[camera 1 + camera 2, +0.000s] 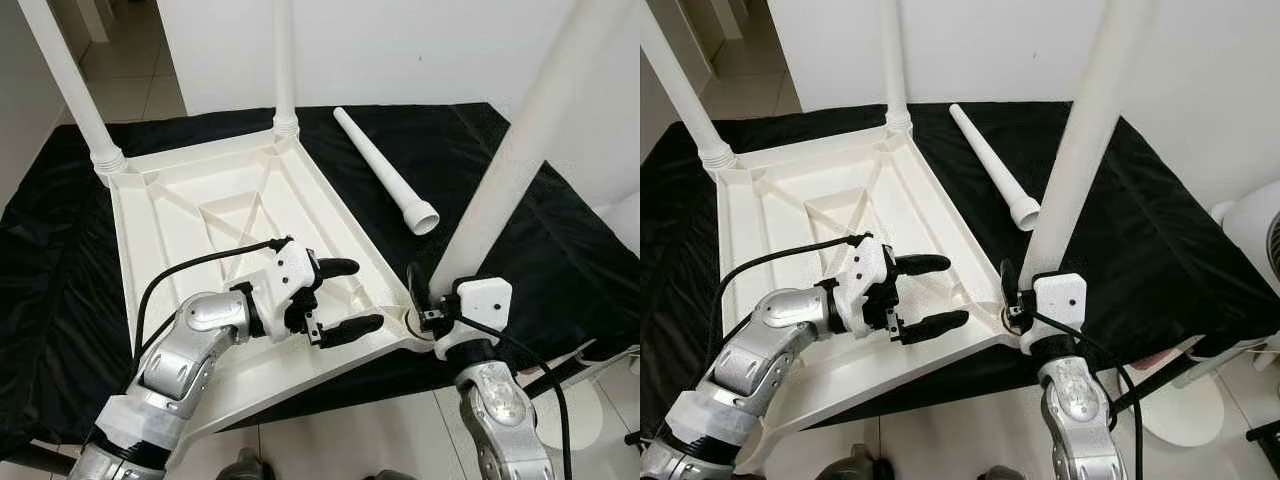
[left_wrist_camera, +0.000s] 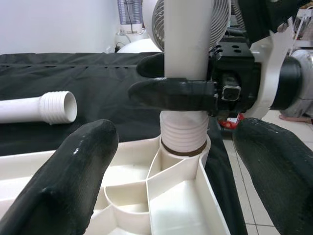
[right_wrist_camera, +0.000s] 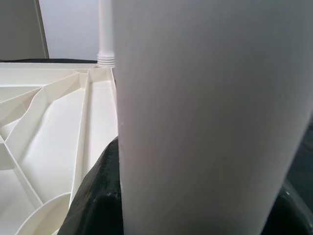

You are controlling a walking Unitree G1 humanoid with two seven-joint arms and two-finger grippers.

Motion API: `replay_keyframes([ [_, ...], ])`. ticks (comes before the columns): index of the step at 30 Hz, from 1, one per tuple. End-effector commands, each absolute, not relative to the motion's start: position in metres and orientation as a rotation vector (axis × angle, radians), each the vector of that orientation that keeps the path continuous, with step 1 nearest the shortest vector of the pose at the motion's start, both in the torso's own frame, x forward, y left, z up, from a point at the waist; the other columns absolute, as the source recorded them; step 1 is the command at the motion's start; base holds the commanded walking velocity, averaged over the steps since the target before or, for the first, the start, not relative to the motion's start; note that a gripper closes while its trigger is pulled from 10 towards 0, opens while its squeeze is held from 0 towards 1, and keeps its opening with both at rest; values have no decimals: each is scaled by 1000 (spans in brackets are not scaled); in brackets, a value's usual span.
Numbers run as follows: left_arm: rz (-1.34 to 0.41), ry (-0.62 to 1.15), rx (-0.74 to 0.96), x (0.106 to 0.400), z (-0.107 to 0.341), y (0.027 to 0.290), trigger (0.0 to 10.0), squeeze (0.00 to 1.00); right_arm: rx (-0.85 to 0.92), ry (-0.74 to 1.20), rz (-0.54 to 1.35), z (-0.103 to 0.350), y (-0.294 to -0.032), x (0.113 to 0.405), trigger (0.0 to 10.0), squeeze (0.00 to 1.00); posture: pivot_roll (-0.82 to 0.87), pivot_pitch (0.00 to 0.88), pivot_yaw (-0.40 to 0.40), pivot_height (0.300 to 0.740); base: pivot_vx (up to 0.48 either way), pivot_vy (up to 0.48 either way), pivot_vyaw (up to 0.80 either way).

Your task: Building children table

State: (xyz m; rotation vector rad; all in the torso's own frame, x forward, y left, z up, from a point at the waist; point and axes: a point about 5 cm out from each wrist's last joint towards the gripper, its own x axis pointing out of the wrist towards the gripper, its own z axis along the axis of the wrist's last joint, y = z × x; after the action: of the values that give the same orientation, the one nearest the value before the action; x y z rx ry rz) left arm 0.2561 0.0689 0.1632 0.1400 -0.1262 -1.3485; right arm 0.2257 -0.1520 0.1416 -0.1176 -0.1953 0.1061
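- The white tabletop [image 1: 230, 215] lies upside down on the black-covered worktop [image 1: 500, 200]; two far legs are fitted, and a loose leg [image 1: 385, 170] lies beside it.
- My right gripper [image 2: 183, 81] has its jaws clamped on the near leg [image 1: 515, 160], upright in its corner socket [image 2: 185, 147].
- My left gripper [image 1: 338, 298] hovers with jaws wide apart, empty, just beside that socket.
- I judge the threads need seating: keep the leg vertical, turn steadily, and brace the tabletop.

White wall [image 1: 400, 50] behind; pale tiled floor [image 1: 130, 80]; black cloth [image 1: 560, 250]; fan [image 2: 161, 19].
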Motion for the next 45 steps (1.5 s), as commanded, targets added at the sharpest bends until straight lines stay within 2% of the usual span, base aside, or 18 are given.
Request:
replay_keyframes([
  [1, -1283, -118, 157, 261, 163, 70, 10000, 0, -132, -126, 100, 128, -156, 226, 10000, 0, -8, 1, 24, 740, 0, 0, 0],
  [7, -1280, -121, 151, 261, 165, 70, 10000, 0, -163, -131, 155, 128, -151, 230, 10000, 0, -5, 3, 23, 740, 0, 0, 0],
  [15, -1285, -104, 166, 259, 162, 71, 10000, 0, -245, -122, 288, 120, -142, 221, 10000, 0, -3, 15, 26, 740, 0, 0, 0],
  [25, -1290, -70, 199, 257, 153, 75, 10000, 0, -245, -121, 330, 114, -144, 217, 10000, 0, 0, 23, 28, 740, 0, 0, 0],
  [30, -1291, -58, 203, 256, 150, 76, 10000, 0, -171, -161, 350, 112, -147, 211, 10000, 0, -2, 28, 29, 740, 0, 0, 0],
  [36, -1287, -63, 199, 256, 151, 74, 10000, 0, 15, -131, 239, 101, -155, 211, 10000, 0, 0, 26, 30, 740, 0, 0, 0],
  [45, -1291, -66, 200, 256, 152, 73, 10000, 0, 66, -115, 232, 97, -150, 215, 10000, 0, 1, 25, 30, 740, 0, 0, 0],
])
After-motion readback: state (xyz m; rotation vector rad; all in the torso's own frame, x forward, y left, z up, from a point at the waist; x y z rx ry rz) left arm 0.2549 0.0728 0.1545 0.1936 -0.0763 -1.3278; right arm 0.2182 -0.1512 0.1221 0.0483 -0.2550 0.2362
